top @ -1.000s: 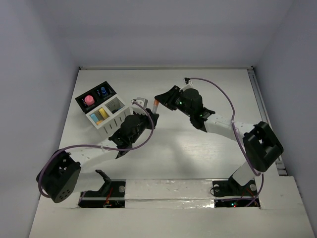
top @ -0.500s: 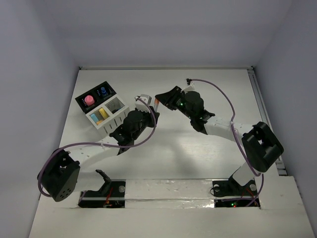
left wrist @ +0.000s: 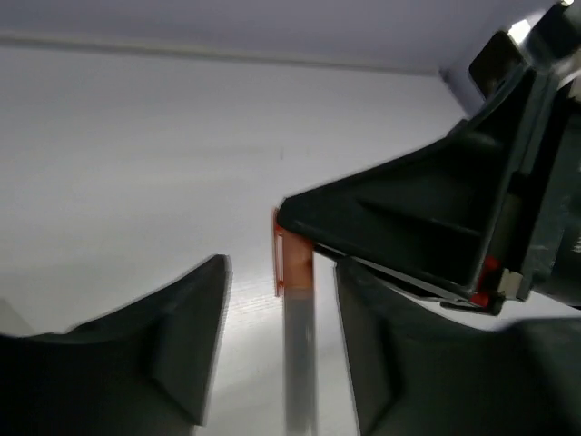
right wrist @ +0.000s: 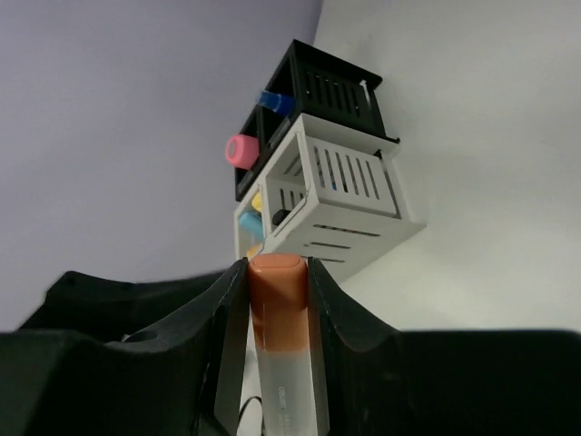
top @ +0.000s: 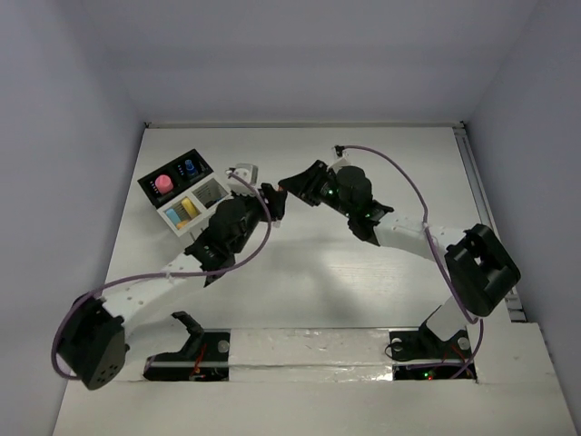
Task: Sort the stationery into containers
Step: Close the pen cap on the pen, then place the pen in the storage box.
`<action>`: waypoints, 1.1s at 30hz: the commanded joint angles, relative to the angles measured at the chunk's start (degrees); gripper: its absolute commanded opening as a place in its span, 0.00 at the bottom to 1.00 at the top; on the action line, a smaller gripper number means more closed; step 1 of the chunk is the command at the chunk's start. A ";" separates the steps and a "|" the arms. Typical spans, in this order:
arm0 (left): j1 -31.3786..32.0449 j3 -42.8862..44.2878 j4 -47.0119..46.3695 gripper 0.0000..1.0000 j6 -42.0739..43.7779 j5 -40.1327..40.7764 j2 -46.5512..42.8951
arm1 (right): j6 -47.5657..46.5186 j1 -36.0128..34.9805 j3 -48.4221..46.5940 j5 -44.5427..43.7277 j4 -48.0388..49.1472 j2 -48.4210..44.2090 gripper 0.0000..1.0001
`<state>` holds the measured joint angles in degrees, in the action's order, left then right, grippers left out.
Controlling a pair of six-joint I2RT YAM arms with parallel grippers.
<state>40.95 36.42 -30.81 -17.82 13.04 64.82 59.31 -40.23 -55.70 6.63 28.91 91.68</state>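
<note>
My right gripper (right wrist: 277, 272) is shut on an orange-capped marker (right wrist: 279, 304) with a clear grey body, held above the table. In the left wrist view the marker (left wrist: 295, 263) hangs between my left gripper's (left wrist: 277, 363) open fingers, close to the right one, not clamped. In the top view the two grippers meet tip to tip, left (top: 270, 195) and right (top: 290, 186), just right of the organizer (top: 218, 215). Its black compartments hold a pink piece (top: 163, 183) and a blue-capped bottle (top: 189, 167). A white one holds yellow and light blue pieces (top: 182, 212).
The organizer (right wrist: 349, 204) stands at the far left of the white table, near the left wall. Walls close the table at the back and both sides. A purple cable (top: 399, 177) loops above the right arm.
My left arm has stretched forward and left, opening its fingers to let go of the marker's body. My right gripper has shifted slightly, still holding the marker.
</note>
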 commanded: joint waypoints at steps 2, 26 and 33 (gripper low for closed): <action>-0.87 1.63 -6.31 0.60 -4.41 6.12 -13.02 | 0.19 1.29 -6.25 9.80 -4.48 2.10 0.00; -0.87 16.31 32.48 0.99 7.01 20.89 -44.33 | -15.34 -9.24 -54.99 7.52 -5.87 35.03 0.00; -0.87 12.98 31.60 0.99 8.59 23.61 -46.62 | -23.79 -13.03 -74.86 4.88 -8.86 48.83 0.00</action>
<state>40.07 50.74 1.78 -11.51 34.72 19.14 41.58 -52.36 -122.83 13.65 20.99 135.87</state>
